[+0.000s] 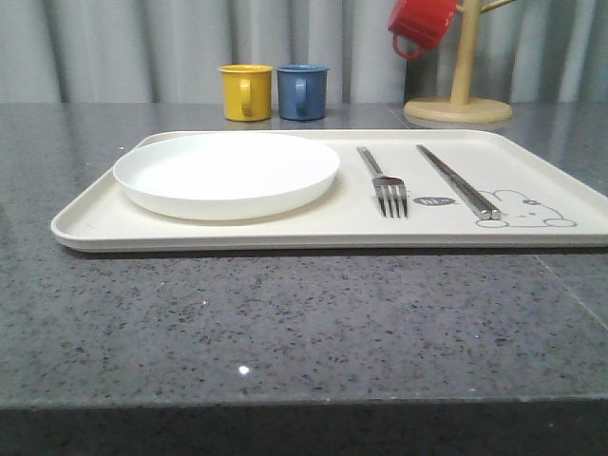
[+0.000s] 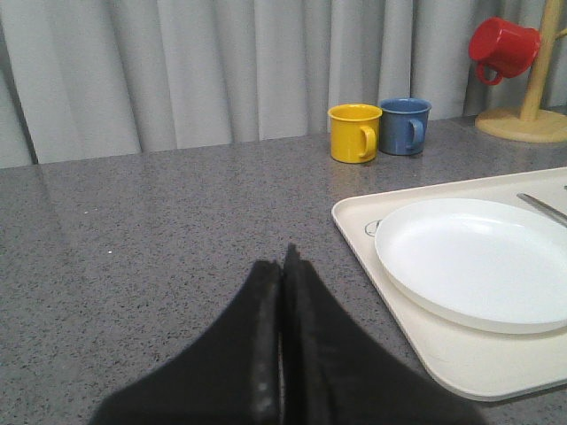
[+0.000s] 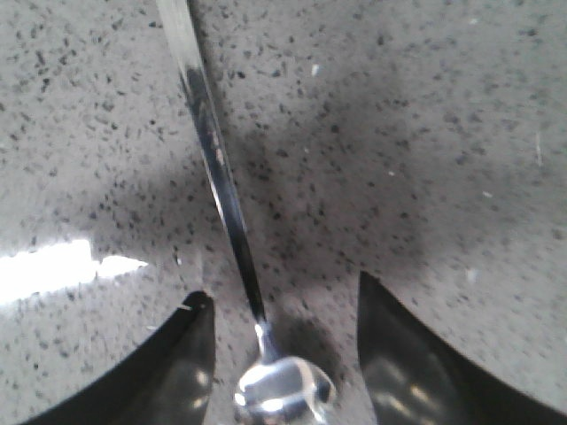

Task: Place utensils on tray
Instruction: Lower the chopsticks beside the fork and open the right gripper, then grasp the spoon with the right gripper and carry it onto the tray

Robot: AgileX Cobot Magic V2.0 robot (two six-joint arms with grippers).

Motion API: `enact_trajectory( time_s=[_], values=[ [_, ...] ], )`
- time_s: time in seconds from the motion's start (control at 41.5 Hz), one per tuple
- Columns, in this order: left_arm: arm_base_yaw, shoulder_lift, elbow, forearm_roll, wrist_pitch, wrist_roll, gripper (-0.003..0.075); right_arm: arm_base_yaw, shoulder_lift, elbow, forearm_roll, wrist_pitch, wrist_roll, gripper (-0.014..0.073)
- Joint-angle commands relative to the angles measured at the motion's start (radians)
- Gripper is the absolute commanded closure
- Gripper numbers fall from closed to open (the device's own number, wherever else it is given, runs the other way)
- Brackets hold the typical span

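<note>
Fork (image 1: 388, 186) and chopsticks (image 1: 458, 180) lie side by side on your cream tray (image 1: 285, 233), right of the white plate (image 1: 226, 174). Your right gripper (image 3: 285, 305) straddles the spoon (image 3: 221, 195) on the granite counter (image 1: 285, 332), jaws apart; your left gripper (image 2: 282, 261) is pressed together.

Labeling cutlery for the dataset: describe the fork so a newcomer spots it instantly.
Find the cream tray on the grey counter. Right of its round white plate lie two metal pieces; the fork is the one nearer the plate, with tines, unlike the flat chopsticks.
</note>
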Motion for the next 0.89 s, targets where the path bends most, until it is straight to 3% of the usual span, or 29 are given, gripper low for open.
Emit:
enact_trajectory(
  time_s=[0.0, 0.169, 0.241, 0.434, 0.555, 0.868],
  values=[
    [0.001, 0.011, -0.027, -0.011, -0.085, -0.011, 0.0739, -0.008, -0.024, -0.031, 0.011, -0.029, -0.011, 0.0195],
    [0.001, 0.011, -0.027, -0.011, -0.085, -0.011, 0.0739, -0.008, -0.01, -0.031, 0.011, -0.03, -0.011, 0.02],
    [0.001, 0.011, -0.027, -0.011, -0.085, -0.011, 0.0739, -0.008, -0.01, -0.031, 0.011, -0.032, -0.011, 0.0241],
    [0.001, 0.011, -0.027, -0.011, -0.085, -0.011, 0.0739, -0.008, -0.01, -0.031, 0.011, -0.033, -0.011, 0.0521],
    [0.001, 0.011, -0.027, -0.011, -0.085, -0.011, 0.0739, -0.008, -0.01, -0.031, 0.011, -0.033, -0.011, 0.0653],
    [0.001, 0.011, -0.027, -0.011, -0.085, -0.011, 0.0739, -0.005, -0.081, -0.031, 0.014, -0.006, 0.003, 0.0666]
  ],
)
